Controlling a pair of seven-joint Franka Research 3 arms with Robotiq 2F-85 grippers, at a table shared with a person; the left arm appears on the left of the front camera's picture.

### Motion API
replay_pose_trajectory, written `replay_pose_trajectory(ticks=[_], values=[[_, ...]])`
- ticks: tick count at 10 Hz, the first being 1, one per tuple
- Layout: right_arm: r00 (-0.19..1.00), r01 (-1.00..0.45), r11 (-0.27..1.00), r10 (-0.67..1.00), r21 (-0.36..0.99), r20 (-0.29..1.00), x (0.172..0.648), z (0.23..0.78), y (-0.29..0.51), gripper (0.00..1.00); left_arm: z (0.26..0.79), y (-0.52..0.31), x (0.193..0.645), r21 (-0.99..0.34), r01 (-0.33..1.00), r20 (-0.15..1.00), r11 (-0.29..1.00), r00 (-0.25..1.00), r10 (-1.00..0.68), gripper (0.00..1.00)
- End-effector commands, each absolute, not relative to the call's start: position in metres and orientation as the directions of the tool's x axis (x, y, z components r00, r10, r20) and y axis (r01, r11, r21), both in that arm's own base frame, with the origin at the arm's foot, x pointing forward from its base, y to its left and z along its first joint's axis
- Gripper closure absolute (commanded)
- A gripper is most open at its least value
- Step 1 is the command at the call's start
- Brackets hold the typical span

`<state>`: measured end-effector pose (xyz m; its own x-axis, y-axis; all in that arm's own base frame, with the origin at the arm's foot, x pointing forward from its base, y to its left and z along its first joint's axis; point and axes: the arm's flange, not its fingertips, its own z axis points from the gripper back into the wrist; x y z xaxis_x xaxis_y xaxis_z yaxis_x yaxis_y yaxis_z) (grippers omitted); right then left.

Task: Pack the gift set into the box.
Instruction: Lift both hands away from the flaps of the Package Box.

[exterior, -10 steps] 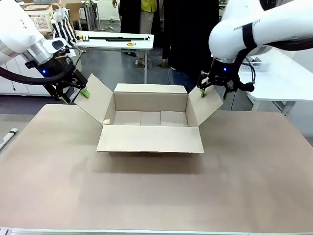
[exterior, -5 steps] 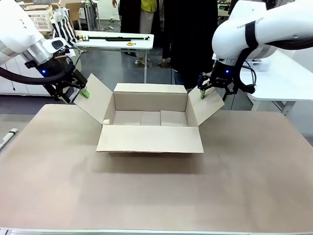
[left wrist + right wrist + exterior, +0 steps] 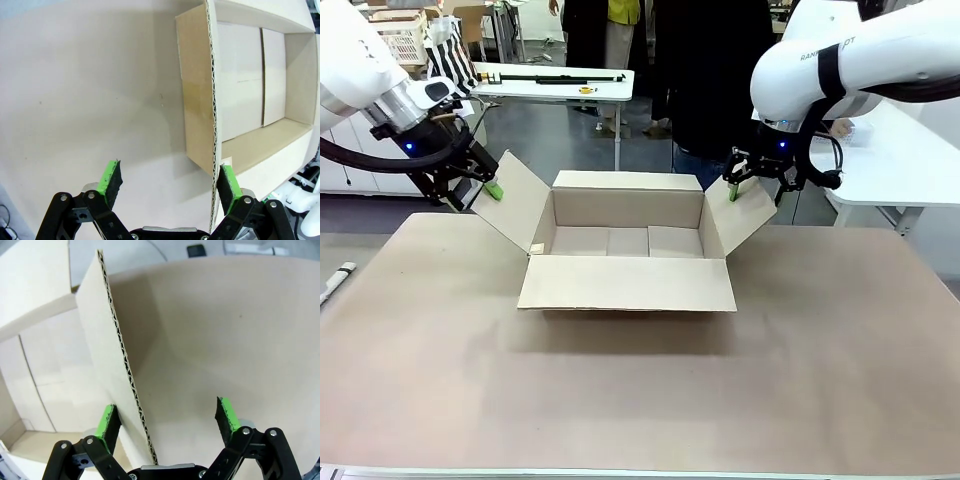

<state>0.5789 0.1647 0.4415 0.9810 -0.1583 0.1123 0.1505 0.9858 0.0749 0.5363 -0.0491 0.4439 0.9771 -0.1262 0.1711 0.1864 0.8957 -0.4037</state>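
The box sits open in the middle of the table, its inside bare, with all four flaps spread. My left gripper is open at the top edge of the left flap. In the left wrist view that flap's edge runs between the fingers of the left gripper, close to the right pad. My right gripper is open at the right flap. The right wrist view has this flap's edge standing inside the right gripper, by the left pad. The gift set is out of view.
Bare brown tabletop stretches in front of the box and to both sides. A small white object lies at the table's left edge. Behind stand a white table with a black rod, another white table at right, and people in dark clothes.
The right arm has stayed at the right flap. The left arm and the box have not moved.
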Motion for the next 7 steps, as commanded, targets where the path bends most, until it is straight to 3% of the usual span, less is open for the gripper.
replay_pose_trajectory(ticks=[1,7], values=[[0.976,0.176,0.983,-0.181,0.056,0.117,0.5795,0.4442,0.1653,0.0,0.4458,-0.0499,0.5346,-0.386,0.175,0.167,0.906,0.979,-0.118,0.0],[0.976,0.176,0.983,-0.181,0.056,0.117,0.5795,0.4442,0.1653,0.0,0.4458,-0.0499,0.5346,-0.386,0.175,0.167,0.906,0.979,-0.118,0.0]])
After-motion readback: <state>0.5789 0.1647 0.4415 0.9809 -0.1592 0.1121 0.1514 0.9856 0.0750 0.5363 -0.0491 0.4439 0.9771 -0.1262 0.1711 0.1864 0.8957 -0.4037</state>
